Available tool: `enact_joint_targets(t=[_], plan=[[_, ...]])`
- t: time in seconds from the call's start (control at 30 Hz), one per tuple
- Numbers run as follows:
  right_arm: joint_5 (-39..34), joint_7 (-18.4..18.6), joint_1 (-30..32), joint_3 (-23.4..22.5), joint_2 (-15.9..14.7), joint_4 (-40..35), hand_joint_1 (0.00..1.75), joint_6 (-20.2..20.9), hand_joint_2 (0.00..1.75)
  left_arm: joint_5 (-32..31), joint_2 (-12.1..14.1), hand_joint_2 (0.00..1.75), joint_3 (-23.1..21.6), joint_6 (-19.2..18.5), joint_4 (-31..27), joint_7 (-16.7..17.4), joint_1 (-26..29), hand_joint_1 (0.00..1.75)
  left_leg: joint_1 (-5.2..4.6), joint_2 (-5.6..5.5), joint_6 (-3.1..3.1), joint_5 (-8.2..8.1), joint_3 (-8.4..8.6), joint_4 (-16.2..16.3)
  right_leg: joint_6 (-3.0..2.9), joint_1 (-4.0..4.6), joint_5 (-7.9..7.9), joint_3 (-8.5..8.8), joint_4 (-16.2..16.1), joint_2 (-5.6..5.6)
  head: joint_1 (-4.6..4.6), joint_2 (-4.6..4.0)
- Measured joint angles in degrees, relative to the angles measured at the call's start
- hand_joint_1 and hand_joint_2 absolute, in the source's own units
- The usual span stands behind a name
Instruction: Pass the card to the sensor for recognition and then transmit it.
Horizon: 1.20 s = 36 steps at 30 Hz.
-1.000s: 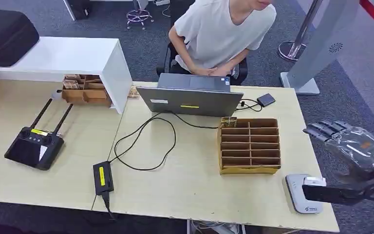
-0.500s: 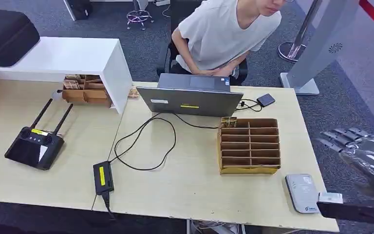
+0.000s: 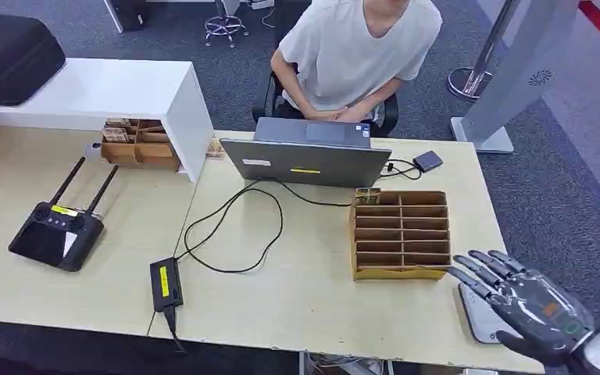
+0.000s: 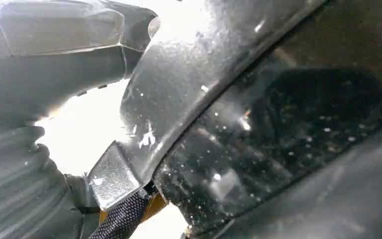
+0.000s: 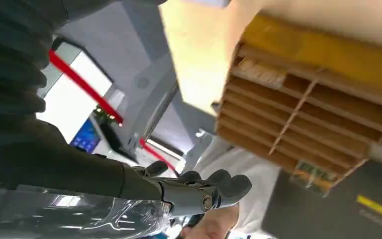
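Note:
My right hand [image 3: 530, 303] hovers palm down at the table's near right corner, fingers spread, over the right part of the white card sensor [image 3: 473, 312]. No card shows from above, and the underside of the hand is hidden. In the right wrist view the fingers [image 5: 201, 191] reach out straight with nothing visible between them, and the cardboard slot box [image 5: 303, 114] lies beyond. That box [image 3: 401, 233] stands just behind the sensor. My left hand [image 4: 15, 179] is a blurred grey ribbed shape and its fingers are unclear.
A person [image 3: 355, 55] sits behind the table at a grey laptop [image 3: 306, 160] with trailing cables. A black controller [image 3: 55, 234] and a power brick [image 3: 165, 285] lie to the left. A white shelf [image 3: 117, 90] stands at the back left.
My right hand has come down and to the left, turning palm down over the sensor. The small white piece seen at its thumb side earlier is now out of sight.

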Motion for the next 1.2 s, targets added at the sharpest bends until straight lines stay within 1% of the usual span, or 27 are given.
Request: enact_joint_targets(t=[0.1, 0.2, 0.37, 0.67, 0.73, 0.8, 0.9, 1.07, 1.1, 1.13, 1.2], plan=[[0.1, -0.7, 3.2, -1.8, 2.1, 0.4, 0.00, 0.6, 1.75, 0.1, 0.0, 1.75, 0.0, 0.0, 0.0, 0.0, 0.0, 0.00, 0.00, 0.08, 0.00, 0.00, 0.02, 0.0, -0.01, 0.00, 0.00, -0.02, 0.0, 0.09, 0.02, 0.00], [0.0, -1.0, 4.8, -3.0, 3.3, 0.7, 0.00, 0.8, 1.75, 0.1, 0.0, 1.75, 0.0, 0.0, 0.0, 0.0, 0.0, 0.00, 0.00, 0.09, 0.00, 0.00, 0.03, 0.0, -0.01, 0.00, 0.00, -0.02, 0.0, 0.10, 0.04, 0.00], [0.0, -1.1, 6.0, -3.9, 4.1, 0.9, 0.00, 0.9, 1.75, 0.1, 0.0, 1.75, 0.0, 0.0, 0.0, 0.0, 0.0, 0.00, 0.00, 0.12, 0.00, 0.00, 0.04, 0.0, 0.00, 0.00, 0.01, -0.01, 0.0, 0.12, 0.04, 0.00], [0.0, -1.1, 6.5, -4.2, 5.3, 1.2, 0.00, 1.2, 1.75, 0.1, 0.0, 1.75, 0.0, 0.0, 0.0, 0.0, 0.0, 0.00, -0.01, 0.12, 0.00, 0.00, 0.05, 0.0, 0.00, 0.00, 0.00, -0.03, 0.0, 0.12, 0.04, 0.00], [0.6, -1.4, 7.6, -4.9, 6.0, 1.2, 0.00, 0.9, 1.75, 0.1, 0.0, 1.75, 0.0, 0.0, 0.0, 0.0, 0.0, 0.00, 0.00, 0.11, 0.00, 0.00, 0.05, 0.0, -0.01, 0.01, 0.00, -0.01, 0.0, 0.10, 0.04, 0.00], [4.0, -2.1, 9.8, -6.1, 8.0, 1.3, 0.00, -1.0, 1.75, 0.2, 0.0, 1.75, 0.0, 0.0, 0.0, 0.0, 0.0, 0.00, 0.01, 0.08, 0.00, 0.00, 0.04, 0.0, -0.01, 0.02, -0.01, -0.02, 0.0, 0.07, 0.05, 0.00], [8.4, -1.5, 12.6, -6.9, 10.7, 1.6, 0.00, -5.0, 1.75, 0.2, 0.0, 1.75, 0.0, 0.0, 0.0, 0.0, 0.0, 0.00, 0.01, 0.11, -0.02, -0.02, 0.04, 0.0, -0.02, 0.02, -0.02, -0.02, 0.0, 0.10, 0.04, 0.00], [10.0, -0.6, 15.4, -7.4, 13.3, 1.7, 0.00, -6.6, 1.75, 0.2, 0.0, 1.75, 0.0, 0.0, 0.0, 0.0, 0.0, 0.00, 0.01, 0.13, -0.02, -0.02, 0.04, 0.0, -0.03, 0.01, -0.02, -0.04, 0.0, 0.12, 0.07, 0.00], [11.6, -0.9, 15.8, -7.6, 13.7, 1.7, 0.00, -7.8, 1.75, 0.0, 0.0, 1.75, 0.0, 0.0, 0.0, 0.0, 0.0, 0.00, 0.01, 0.13, -0.02, -0.02, 0.04, 0.0, -0.03, 0.01, -0.02, -0.03, 0.0, 0.12, 0.04, 0.00], [16.0, -2.0, 16.2, -7.8, 15.0, 1.9, 0.00, -11.7, 1.75, -0.5, 0.0, 1.75, 0.0, -0.1, 0.0, 0.0, 0.0, 0.00, 0.01, 0.14, -0.02, -0.02, 0.04, 0.0, -0.03, 0.01, -0.02, -0.03, 0.0, 0.13, 0.04, 0.00], [25.4, -3.3, 15.5, -7.8, 19.7, 3.7, 0.00, -21.8, 1.75, -1.2, 0.0, 1.75, 0.0, -0.2, 0.0, 0.2, -0.1, 0.00, 0.14, 0.22, -0.04, -0.03, 0.05, 0.0, -0.05, 0.15, -0.01, 0.00, 0.0, 0.27, 0.07, 0.00]])
